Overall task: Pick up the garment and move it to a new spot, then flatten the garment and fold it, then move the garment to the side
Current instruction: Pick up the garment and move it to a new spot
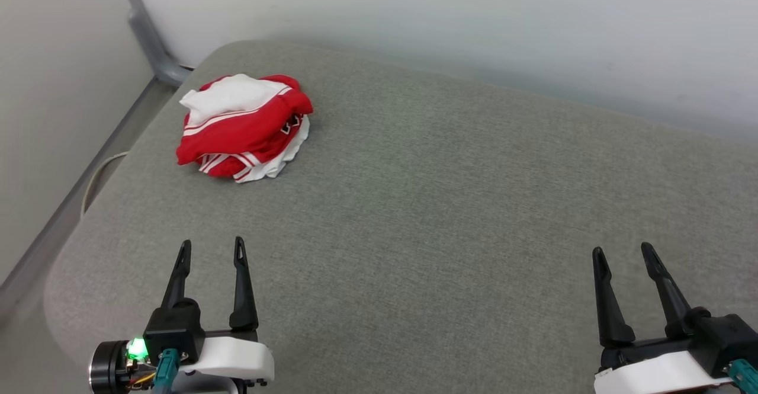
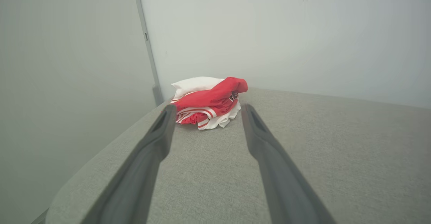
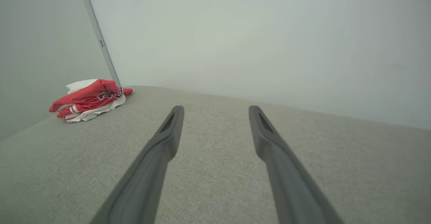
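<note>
The garment [image 1: 243,127] lies crumpled in a red and white heap on the grey cushioned surface [image 1: 450,204], near its far left corner. In the left wrist view the garment [image 2: 207,102] sits straight ahead, beyond my fingertips. The right wrist view shows the garment [image 3: 89,99] far off to the left, with black lettering showing. My left gripper [image 1: 213,250] stands open at the lower left, well short of the heap. At the lower right my right gripper [image 1: 623,254] is open too, with nothing between its fingers.
A pale wall [image 1: 474,21] runs behind the cushioned surface. A grey metal post [image 1: 148,38] stands at the far left corner. The surface's rounded left edge [image 1: 89,204] drops to a gap beside another wall. Bare cushion spreads right of the heap.
</note>
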